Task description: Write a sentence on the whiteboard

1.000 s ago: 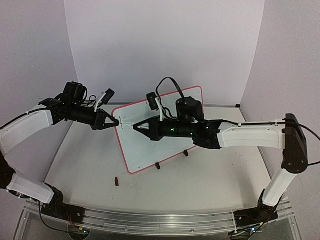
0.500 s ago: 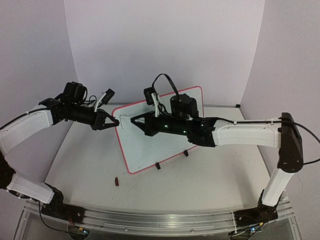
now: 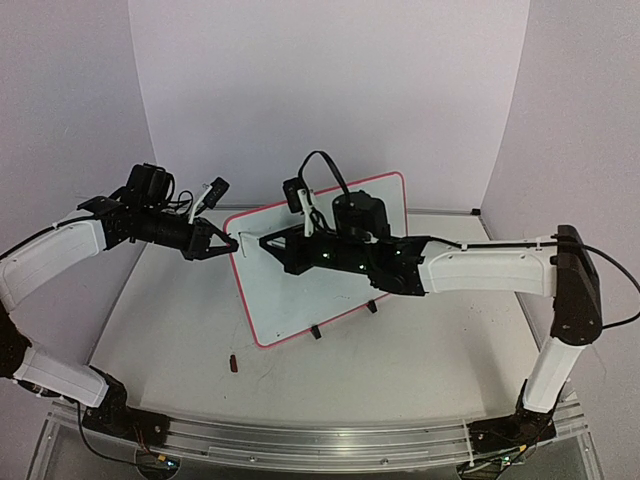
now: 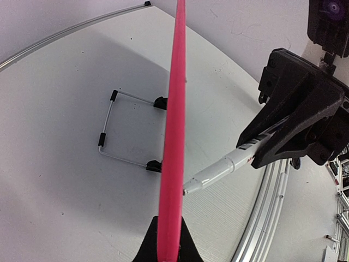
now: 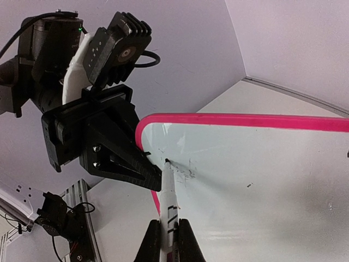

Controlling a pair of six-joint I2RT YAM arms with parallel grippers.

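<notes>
Standing on its black feet at the centre of the table [image 3: 430, 350], the whiteboard [image 3: 300, 300] is pinched by its left red edge in the left gripper [image 3: 235, 243]. The right gripper [image 3: 266, 241] clamps a white marker pen [image 5: 169, 191], its tip touching the board near the far-left corner, where only a few faint strokes of the sentence [image 5: 186, 173] show.

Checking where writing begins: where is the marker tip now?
In the right wrist view, the tip of the marker sits by the upper-left corner of the whiteboard, beside the left gripper clamping its red frame.
</notes>
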